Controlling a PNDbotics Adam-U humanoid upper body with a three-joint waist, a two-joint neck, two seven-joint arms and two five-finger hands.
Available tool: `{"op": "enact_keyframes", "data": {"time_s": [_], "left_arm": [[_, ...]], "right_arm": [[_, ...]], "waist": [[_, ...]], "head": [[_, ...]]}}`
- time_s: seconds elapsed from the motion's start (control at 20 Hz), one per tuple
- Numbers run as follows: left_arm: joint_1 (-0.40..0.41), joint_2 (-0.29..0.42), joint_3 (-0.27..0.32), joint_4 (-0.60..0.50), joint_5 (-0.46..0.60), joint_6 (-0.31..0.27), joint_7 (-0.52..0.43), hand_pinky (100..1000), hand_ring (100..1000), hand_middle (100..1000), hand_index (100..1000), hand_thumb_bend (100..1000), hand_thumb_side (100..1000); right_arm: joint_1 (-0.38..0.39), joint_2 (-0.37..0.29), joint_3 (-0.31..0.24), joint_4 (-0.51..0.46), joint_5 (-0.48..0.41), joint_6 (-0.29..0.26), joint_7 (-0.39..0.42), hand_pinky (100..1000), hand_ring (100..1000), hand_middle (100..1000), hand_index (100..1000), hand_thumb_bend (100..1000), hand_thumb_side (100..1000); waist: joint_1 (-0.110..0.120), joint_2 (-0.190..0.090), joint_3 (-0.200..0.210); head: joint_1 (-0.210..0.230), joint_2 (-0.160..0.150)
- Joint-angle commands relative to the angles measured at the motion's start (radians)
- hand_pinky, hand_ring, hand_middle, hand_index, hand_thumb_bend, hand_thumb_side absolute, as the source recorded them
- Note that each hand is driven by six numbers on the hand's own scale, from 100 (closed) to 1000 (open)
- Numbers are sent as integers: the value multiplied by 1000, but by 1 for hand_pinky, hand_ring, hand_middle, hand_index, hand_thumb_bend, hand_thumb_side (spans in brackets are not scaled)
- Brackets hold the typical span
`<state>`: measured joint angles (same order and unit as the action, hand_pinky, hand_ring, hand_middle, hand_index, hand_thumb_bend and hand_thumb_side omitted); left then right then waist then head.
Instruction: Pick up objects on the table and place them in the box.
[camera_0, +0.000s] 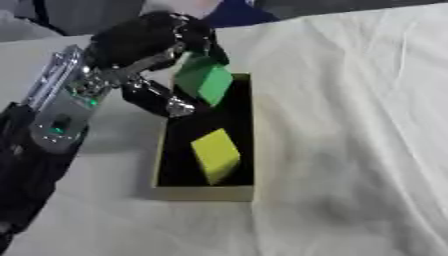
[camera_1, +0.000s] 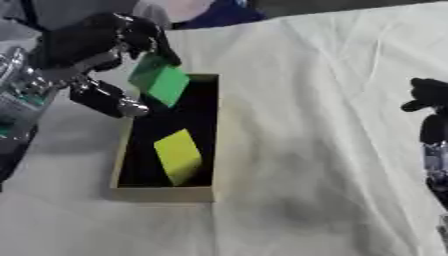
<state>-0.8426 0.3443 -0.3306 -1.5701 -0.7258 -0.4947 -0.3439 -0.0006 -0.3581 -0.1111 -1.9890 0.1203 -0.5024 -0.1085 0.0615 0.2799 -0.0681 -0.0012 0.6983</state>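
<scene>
Pinching the green block over the box, your left hand risks dropping it onto the rim or the yellow block.

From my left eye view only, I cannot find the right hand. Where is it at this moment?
Observer: The right hand shows at the right edge of the right eye view, over the white cloth.
Operator: Is it close to the box?
Observer: No. It is apart from the box, with bare cloth between them.
Operator: Does it carry any block?
Observer: No block shows at it. The green block is in the fingers of the left hand, over the far end of the box, and the yellow block lies inside.
</scene>
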Motion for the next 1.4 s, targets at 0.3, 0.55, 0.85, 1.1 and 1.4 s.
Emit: {"op": "enact_keyframes", "data": {"time_s": [0.3,0.55,0.85,1.1,1.4], "left_arm": [[19,-69,4,81,-142,-5,20,348,460,554,724,186,100],[30,-90,11,125,-220,14,59,351,463,559,724,197,100],[38,-93,-4,158,-265,3,71,596,659,706,822,269,100],[50,-99,1,181,-313,-21,2,837,877,869,929,323,100],[58,-91,16,122,-294,5,-17,862,889,880,941,329,133]], "right_arm": [[-5,-13,-6,-11,1,7,-1,832,843,545,826,100,710],[-4,-11,-5,-11,4,11,-3,832,843,544,826,100,711],[-3,-10,-4,-11,7,13,-3,832,843,544,825,100,713],[-2,-9,-6,-11,8,12,-7,832,843,544,825,100,713],[0,-9,-6,-11,9,14,-9,831,842,544,825,100,711]], "waist": [[-1,-13,-1],[0,-12,1],[1,-13,0],[0,-14,2],[0,-18,6]], "head": [[2,6],[1,6],[1,6],[-7,22],[-13,35]]}}
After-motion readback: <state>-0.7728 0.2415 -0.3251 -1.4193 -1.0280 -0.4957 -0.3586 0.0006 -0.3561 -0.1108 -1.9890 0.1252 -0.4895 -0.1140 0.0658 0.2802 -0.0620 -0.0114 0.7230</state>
